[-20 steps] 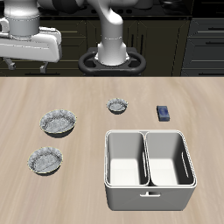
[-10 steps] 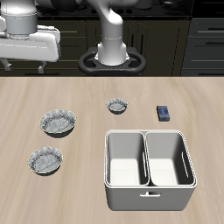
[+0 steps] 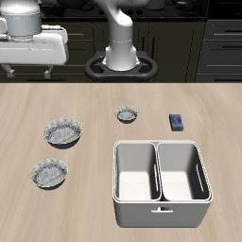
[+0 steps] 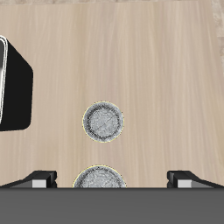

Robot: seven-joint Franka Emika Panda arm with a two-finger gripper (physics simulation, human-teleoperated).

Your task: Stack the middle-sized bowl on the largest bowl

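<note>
The gripper (image 3: 11, 68) sits high at the back, cut off by the frame edge in the exterior view; in the wrist view only its two fingertips (image 4: 45, 178) show, spread wide apart with nothing between them.

One bowl in the wrist view is half hidden behind the gripper body.

The largest bowl (image 3: 63, 130) sits on open wood, and the middle-sized bowl (image 3: 49, 173) lies nearer the table's front edge, apart from it, with bare table (image 3: 189, 95) around both.

A tiny grey bowl (image 3: 127, 114) and a small dark blue block (image 3: 176, 122) lie farther back.

The white two-compartment bin (image 3: 159, 144) holds nothing visible in either half.
</note>
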